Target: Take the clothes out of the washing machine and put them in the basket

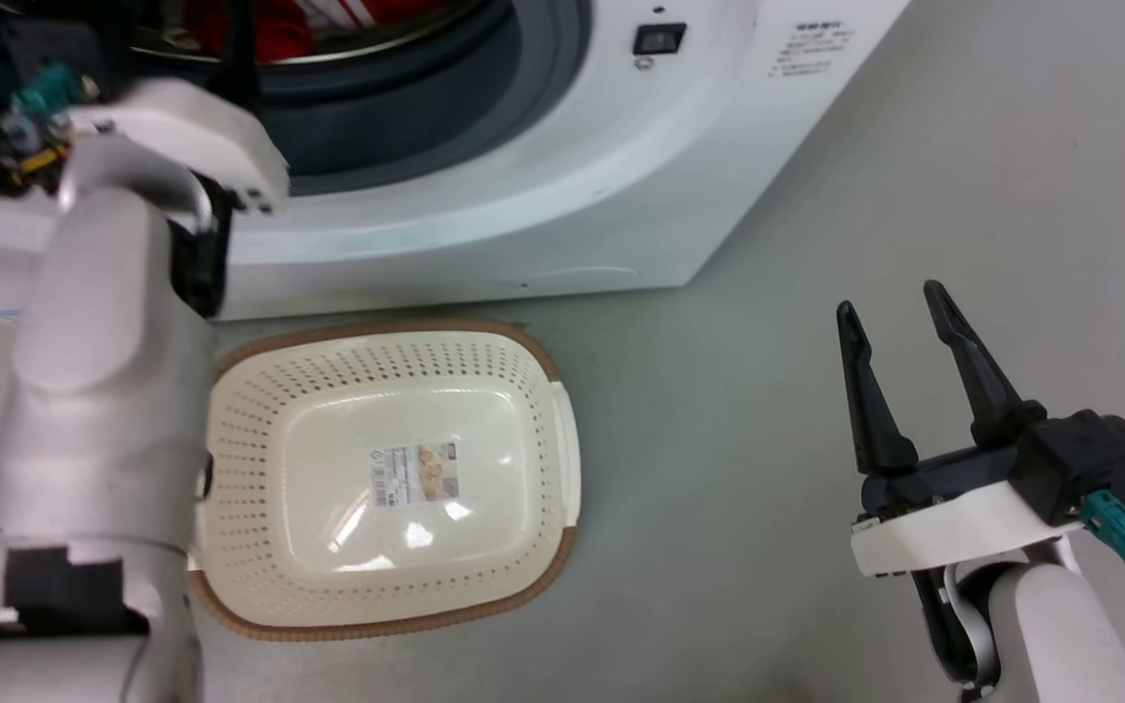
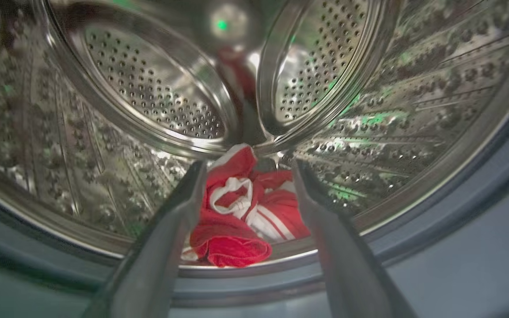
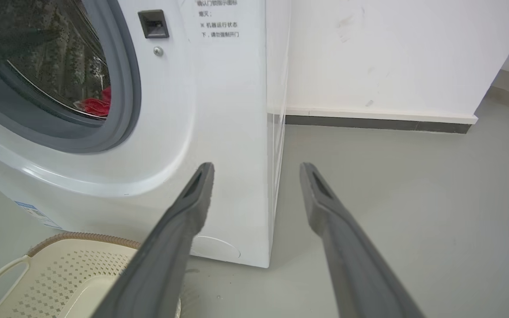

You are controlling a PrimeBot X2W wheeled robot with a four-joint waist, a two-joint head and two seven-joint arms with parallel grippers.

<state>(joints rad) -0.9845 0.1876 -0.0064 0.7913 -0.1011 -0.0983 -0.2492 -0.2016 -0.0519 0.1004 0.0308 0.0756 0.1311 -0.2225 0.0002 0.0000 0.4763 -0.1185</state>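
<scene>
Currently the left end effector (image 2: 249,170) reaches into the washing machine (image 1: 562,195) with its fingers spread wide, gripping nothing. The clothes (image 2: 237,221), a red-and-white heap, lie low in the steel drum (image 2: 148,101) near its front lip, seen between those fingers. The basket (image 1: 250,410) sits on the floor (image 1: 719,439) just before the machine. The right end effector (image 1: 890,301) hovers well apart from it, fingers likewise parted wide.
</scene>
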